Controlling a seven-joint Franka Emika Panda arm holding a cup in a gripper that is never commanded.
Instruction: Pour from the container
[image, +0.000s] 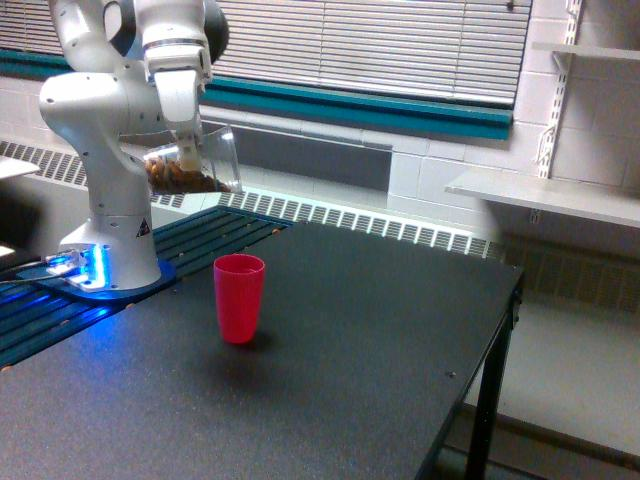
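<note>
Exterior view shows your claw (187, 152) clamped on the clear cup (195, 163), held tipped on its side in the air, above the red cup (239, 297) and off toward the arm's base (118, 262). Nothing is falling from the mouth, so you should judge the pour not begun: the brown bits sit heaped in the clear cup's lower side. The red cup stands upright on the counter (340, 350), well below.
</note>
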